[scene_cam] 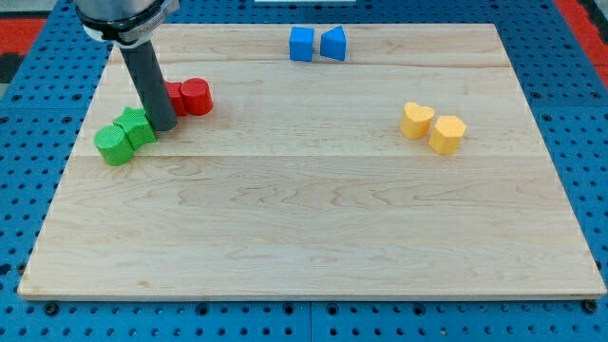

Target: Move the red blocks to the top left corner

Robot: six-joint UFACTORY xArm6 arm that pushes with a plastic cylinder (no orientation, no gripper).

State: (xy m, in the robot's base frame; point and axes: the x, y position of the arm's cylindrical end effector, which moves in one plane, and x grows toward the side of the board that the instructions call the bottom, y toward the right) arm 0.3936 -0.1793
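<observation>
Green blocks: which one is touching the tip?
The green star-shaped block, the one further toward the view's right, sits right against my tip. The green round block lies beyond it, toward the view's lower left.

My tip (pixel 162 127) stands on the surface (pixel 313 218) at the view's upper left, between two touching blocks (pixel 188 97) to its upper right and another touching pair (pixel 125 137) to its lower left.

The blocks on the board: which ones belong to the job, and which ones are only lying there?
For the job:
- red blocks, a pair at the view's upper left
- my tip, just left of them, beside the green ones

Only lying there:
- green blocks
- blue blocks
- yellow blocks
</observation>
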